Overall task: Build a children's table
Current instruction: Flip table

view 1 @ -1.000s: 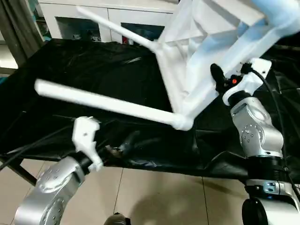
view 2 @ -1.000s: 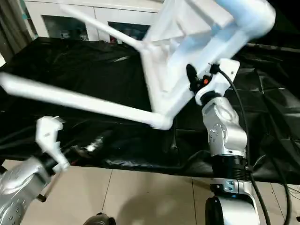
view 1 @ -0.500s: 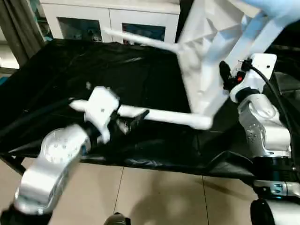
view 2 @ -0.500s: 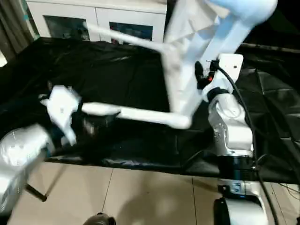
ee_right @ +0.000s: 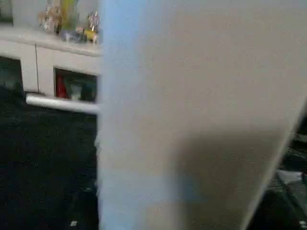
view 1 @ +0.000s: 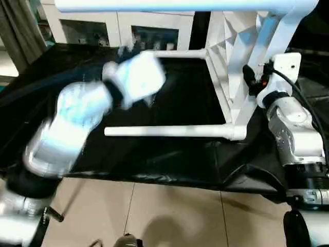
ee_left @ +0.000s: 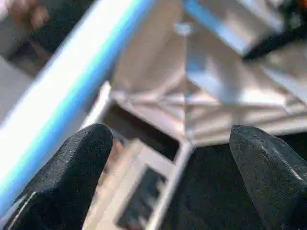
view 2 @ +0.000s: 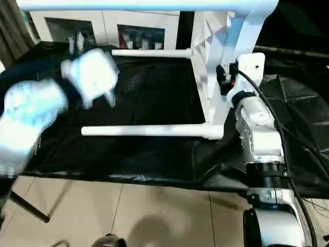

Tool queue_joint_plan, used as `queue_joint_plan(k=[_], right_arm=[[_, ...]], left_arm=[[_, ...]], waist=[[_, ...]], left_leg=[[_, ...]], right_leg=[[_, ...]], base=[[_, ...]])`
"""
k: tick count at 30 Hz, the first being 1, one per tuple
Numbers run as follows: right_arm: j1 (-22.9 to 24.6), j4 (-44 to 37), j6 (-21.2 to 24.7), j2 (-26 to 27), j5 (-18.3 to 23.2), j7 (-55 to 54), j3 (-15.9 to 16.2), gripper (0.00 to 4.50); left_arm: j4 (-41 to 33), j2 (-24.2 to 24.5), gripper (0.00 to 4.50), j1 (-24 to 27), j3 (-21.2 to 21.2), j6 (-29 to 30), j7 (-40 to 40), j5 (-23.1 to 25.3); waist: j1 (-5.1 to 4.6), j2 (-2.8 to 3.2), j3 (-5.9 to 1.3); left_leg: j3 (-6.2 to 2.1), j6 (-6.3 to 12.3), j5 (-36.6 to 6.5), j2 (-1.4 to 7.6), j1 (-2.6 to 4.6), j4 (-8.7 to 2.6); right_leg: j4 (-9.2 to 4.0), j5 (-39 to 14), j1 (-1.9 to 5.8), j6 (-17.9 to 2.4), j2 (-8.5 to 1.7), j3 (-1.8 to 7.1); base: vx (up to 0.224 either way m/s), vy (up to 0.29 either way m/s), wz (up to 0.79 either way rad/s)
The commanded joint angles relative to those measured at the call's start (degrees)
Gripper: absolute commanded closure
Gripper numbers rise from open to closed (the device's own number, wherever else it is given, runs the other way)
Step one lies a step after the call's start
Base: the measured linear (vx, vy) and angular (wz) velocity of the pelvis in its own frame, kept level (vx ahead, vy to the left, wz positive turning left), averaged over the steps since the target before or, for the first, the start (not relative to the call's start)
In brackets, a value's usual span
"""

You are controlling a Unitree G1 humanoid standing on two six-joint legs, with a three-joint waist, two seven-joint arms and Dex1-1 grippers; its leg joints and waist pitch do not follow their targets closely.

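Table: your children's table [view 1: 226, 77] stands tipped on its side over the black cloth [view 1: 169, 82], tabletop on edge at the right, legs running level toward the left. That pose exposes the ribbed underside and the corner sockets to both arms.

Tabletop: the ribbed underside [view 2: 205, 31] faces left, and the lower edge sits close to the cloth; you cannot tell whether it rests there or hangs in the grip.

Legs: at least three are seated in their sockets. The near lower leg [view 1: 164, 131] lies just above the cloth, the far lower leg [view 2: 154, 52] runs toward the cabinet [view 1: 118, 25], and an upper leg [view 1: 154, 5] crosses the top of the head view.

Right gripper: your right gripper [view 1: 251, 82] sits against the tabletop's near edge beside a corner socket, jaws nearly closed with the white plastic between them. It reads as the anchor that keeps the table on edge.

Left gripper: the left gripper [ee_left: 168, 158] is spread wide and carries nothing; between its fingers [ee_left: 72, 163] you look at the upper leg and the underside ribs.

Left arm: blurred in the head view, raised over the cloth between the legs, apart from all of them.

Judgement: the free hand looks bound for a leg, probably to press it home or steady the frame.
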Motion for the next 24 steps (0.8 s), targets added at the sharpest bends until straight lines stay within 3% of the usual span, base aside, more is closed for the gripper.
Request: queue_joint_plan(k=[1,6,8,12,14,20,24], right_arm=[[0.1,2.0,0.1,0.2,-1.0,-0.1,0.8,1.63],[0.0,5.6,-1.1,0.8,-1.9,-0.1,1.3,1.48],[0.1,7.2,-2.2,1.2,-1.9,0.0,1.1,1.48],[-1.2,12.1,-6.0,1.9,-2.5,0.4,1.4,1.48],[-2.3,15.2,-8.1,2.1,-2.8,0.9,1.6,1.48],[-4.1,19.4,-10.4,2.6,-2.9,1.1,1.4,2.02],[-4.6,21.1,-12.0,2.9,-3.1,1.3,1.3,2.29]], left_arm=[[0.3,-0.2,0.00,-0.7,-1.1,-0.5,-0.6,1.0],[0.5,-1.3,0.00,-1.8,-2.5,-2.2,-1.0,2.6],[0.1,-2.0,0.00,-2.1,-2.7,-2.7,-0.7,3.4],[0.4,-3.7,0.00,-5.2,-1.7,-4.5,3.0,5.6],[0.8,-4.1,0.00,-6.8,-1.0,-6.0,4.1,6.1],[1.2,-4.4,0.00,-8.1,0.0,-8.8,5.0,7.6],[3.0,-3.7,0.00,-8.4,-0.7,-8.4,6.5,11.2]], waist=[[-0.24,-0.01,-4.16],[-0.69,-0.25,-4.23],[-0.69,-0.07,-4.25],[-0.69,-0.04,-4.33],[-0.70,-0.11,-4.22],[-0.75,-0.35,-4.25],[-0.78,-0.20,-4.25]], left_leg=[[-1.47,-4.63,-9.0,2.25,2.21,-4.08],[-1.39,-3.49,-8.3,2.35,2.16,-3.97],[-1.38,-3.13,-8.3,2.41,2.20,-3.91],[-1.32,-3.00,-9.3,2.46,2.41,-3.81],[-1.38,-2.90,-9.2,2.47,2.18,-3.86],[-1.38,-1.94,-8.5,2.48,2.04,-3.76],[-1.36,-1.88,-9.0,2.53,2.12,-3.76]], right_leg=[[-3.72,-2.3,1.76,-9.5,-3.45,1.36],[-3.73,-1.8,1.91,-10.6,-3.40,1.30],[-3.69,-1.4,1.88,-11.0,-3.43,1.32],[-3.79,-1.8,1.80,-11.8,-3.48,1.29],[-3.78,-1.7,1.88,-11.9,-3.50,1.28],[-3.66,-1.6,2.00,-12.1,-3.54,1.21],[-3.70,-2.2,1.83,-12.0,-3.48,1.19]], base=[[0.000,0.000,0.00],[0.000,0.000,0.00],[0.000,0.000,0.00],[0.000,0.000,0.00],[0.000,0.000,0.00],[0.000,0.000,0.00],[0.000,0.000,0.00]])
